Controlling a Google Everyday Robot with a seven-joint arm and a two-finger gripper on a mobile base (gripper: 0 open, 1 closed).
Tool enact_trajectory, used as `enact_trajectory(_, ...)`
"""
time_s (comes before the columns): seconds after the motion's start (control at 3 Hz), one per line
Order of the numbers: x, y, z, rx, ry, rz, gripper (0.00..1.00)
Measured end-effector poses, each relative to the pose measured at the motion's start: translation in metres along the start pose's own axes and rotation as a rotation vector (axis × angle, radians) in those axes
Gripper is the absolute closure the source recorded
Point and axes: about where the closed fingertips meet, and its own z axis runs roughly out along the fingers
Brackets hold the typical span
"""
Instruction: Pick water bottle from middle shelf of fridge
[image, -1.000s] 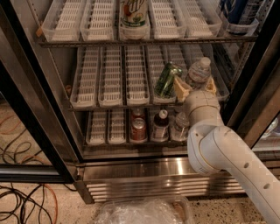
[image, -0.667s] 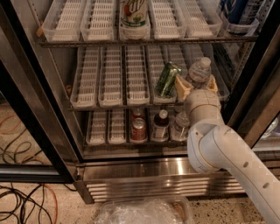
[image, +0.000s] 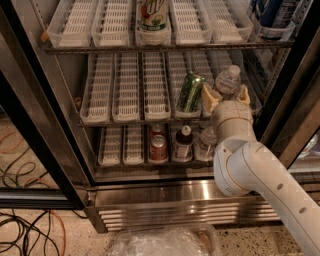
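the water bottle (image: 228, 79) stands near the front of the middle shelf (image: 125, 95) of the fridge (image: 165, 200), toward the right end, with a green can (image: 190, 92) leaning just beside it on the left

the claw (image: 227, 97) is reached in at the bottle's lower half, so only the cap and shoulders show above it. whether it is pinching the bottle or only set around it i cannot tell. the white arm (image: 260, 175) runs down and out to the lower right, close to the black door frame (image: 285, 115)

by my reading the step in hand is the grasp itself, and the bottle is not yet drawn out of its lane

several things could go wrong from here:
- the bottle is thin ribbed plastic, so a hard squeeze may buckle it and a soft one may let it slide down or twist as it is lifted
- a low hold leaves the top free to tip
- the front lip of the lane tray could catch the base if the bottle is dragged straight out, while the rack above leaves little room to raise it
- the can is near enough that a sideways drift would knock it over or pull it off the shelf
- on the way back the arm could brush the door frame, or the dark bottle (image: 183, 142) and red can (image: 158, 148) on the rack below
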Motion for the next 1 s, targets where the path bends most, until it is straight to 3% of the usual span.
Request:
enact_trajectory(0.67, 0.0073, 0.0047, 0.0113, 0.001, 0.021, -0.012, 0.29)
enact_trajectory(1.0, 0.0080, 0.0057, 0.0129, 0.000, 0.022, -0.012, 0.47)
